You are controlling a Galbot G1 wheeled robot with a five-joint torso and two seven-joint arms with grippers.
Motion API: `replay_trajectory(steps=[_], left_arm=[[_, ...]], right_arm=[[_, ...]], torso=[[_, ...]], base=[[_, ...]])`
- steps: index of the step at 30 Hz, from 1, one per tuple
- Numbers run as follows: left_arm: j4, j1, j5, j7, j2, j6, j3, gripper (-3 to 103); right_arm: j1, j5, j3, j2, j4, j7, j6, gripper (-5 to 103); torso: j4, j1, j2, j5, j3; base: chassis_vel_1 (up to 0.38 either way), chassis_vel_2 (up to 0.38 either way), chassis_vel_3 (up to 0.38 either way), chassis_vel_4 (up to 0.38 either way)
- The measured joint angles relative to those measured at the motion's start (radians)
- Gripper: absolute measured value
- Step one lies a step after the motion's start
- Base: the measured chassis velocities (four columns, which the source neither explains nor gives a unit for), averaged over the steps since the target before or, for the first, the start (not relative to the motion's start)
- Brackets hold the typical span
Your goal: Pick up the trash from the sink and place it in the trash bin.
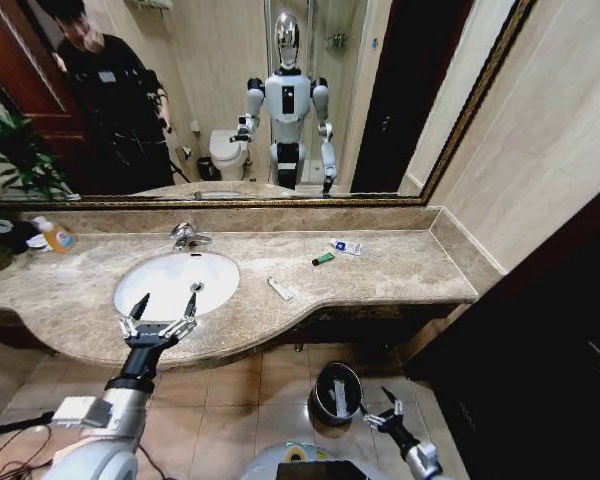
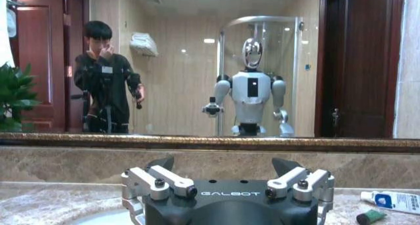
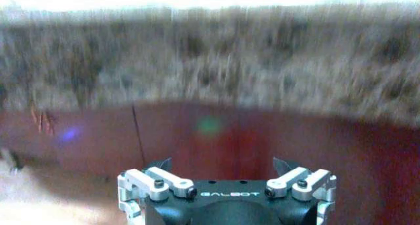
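Observation:
The white oval sink [image 1: 170, 285] is set in a beige marble counter [image 1: 400, 270]. My left gripper [image 1: 167, 302] hovers open over the basin's front rim, holding nothing. Trash lies on the counter right of the basin: a slim white packet [image 1: 280, 289], a small green piece [image 1: 323, 258] and a white tube with blue print [image 1: 347, 247]. The left wrist view shows that gripper [image 2: 223, 166] open, with the tube [image 2: 394, 201] and green piece [image 2: 371, 216] off to one side. The dark trash bin [image 1: 336, 392] stands on the floor. My right gripper [image 1: 378, 406] hangs open beside it, low under the counter [image 3: 222, 165].
A chrome faucet [image 1: 187, 236] stands behind the basin. A small orange bottle [image 1: 56, 236] and a plant [image 1: 15, 160] sit at the counter's far left. A large mirror [image 1: 280, 100] backs the counter, and a dark wall panel [image 1: 540, 340] closes in the right side.

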Motion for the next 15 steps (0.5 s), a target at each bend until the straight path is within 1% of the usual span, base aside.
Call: replay_trajectory(steps=[1, 3, 4, 6, 7, 8, 9, 11, 12, 13, 14, 15], left_arm=[[0.000, 0.000, 0.000, 0.000, 0.000, 0.000, 0.000, 100], [0.000, 0.000, 0.000, 0.000, 0.000, 0.000, 0.000, 100], [0.000, 0.000, 0.000, 0.000, 0.000, 0.000, 0.000, 100], [0.000, 0.000, 0.000, 0.000, 0.000, 0.000, 0.000, 100], [0.000, 0.000, 0.000, 0.000, 0.000, 0.000, 0.000, 100], [0.000, 0.000, 0.000, 0.000, 0.000, 0.000, 0.000, 100], [0.000, 0.000, 0.000, 0.000, 0.000, 0.000, 0.000, 100], [0.000, 0.000, 0.000, 0.000, 0.000, 0.000, 0.000, 100], [0.000, 0.000, 0.000, 0.000, 0.000, 0.000, 0.000, 100], [0.000, 0.000, 0.000, 0.000, 0.000, 0.000, 0.000, 100], [0.000, 0.000, 0.000, 0.000, 0.000, 0.000, 0.000, 100], [0.000, 0.000, 0.000, 0.000, 0.000, 0.000, 0.000, 100]], right_arm=[[-0.040, 0.025, 0.023, -0.007, 0.116, 0.000, -0.037, 100], [-0.066, 0.046, 0.043, -0.011, 0.231, 0.001, -0.080, 100], [-0.066, 0.046, 0.043, -0.011, 0.231, 0.001, -0.080, 100], [-0.077, 0.055, 0.052, -0.012, 0.378, 0.007, -0.134, 100], [-0.077, 0.055, 0.050, -0.013, 0.420, 0.012, -0.155, 100], [-0.077, 0.055, 0.050, -0.013, 0.420, 0.012, -0.155, 100], [-0.069, 0.055, 0.034, -0.016, 0.488, 0.022, -0.195, 100], [-0.039, 0.053, -0.003, -0.030, 0.564, 0.044, -0.260, 100], [-0.039, 0.053, -0.003, -0.030, 0.564, 0.044, -0.260, 100], [-0.017, 0.049, -0.027, -0.045, 0.591, 0.056, -0.292, 100], [0.029, 0.040, -0.069, -0.087, 0.615, 0.077, -0.334, 100], [0.058, 0.038, -0.097, -0.120, 0.626, 0.086, -0.358, 100]], torso=[[0.0000, 0.000, 0.000, 0.0002, 0.000], [0.0000, 0.000, 0.000, 0.0000, 0.000], [0.0000, 0.000, 0.000, 0.0000, 0.000], [0.0001, 0.000, 0.000, 0.0000, 0.000], [0.0002, 0.000, 0.000, 0.0000, 0.000], [0.0002, 0.000, 0.000, 0.0000, 0.000], [0.0000, 0.000, 0.000, 0.0000, 0.000], [0.0000, 0.000, 0.000, 0.0002, 0.000], [0.0000, 0.000, 0.000, 0.0002, 0.000], [0.0001, 0.000, 0.000, 0.0000, 0.000], [0.0000, 0.000, 0.000, 0.0003, 0.000], [0.0002, 0.000, 0.000, 0.0001, 0.000]], base=[[0.000, 0.000, 0.000, 0.000], [0.000, 0.000, 0.000, 0.000], [0.000, 0.000, 0.000, 0.000], [0.000, 0.000, 0.000, 0.000], [0.000, 0.000, 0.000, 0.000], [0.000, 0.000, 0.000, 0.000], [0.000, 0.000, 0.000, 0.000], [0.000, 0.000, 0.000, 0.000], [0.000, 0.000, 0.000, 0.000], [0.000, 0.000, 0.000, 0.000], [0.000, 0.000, 0.000, 0.000], [0.000, 0.000, 0.000, 0.000]])
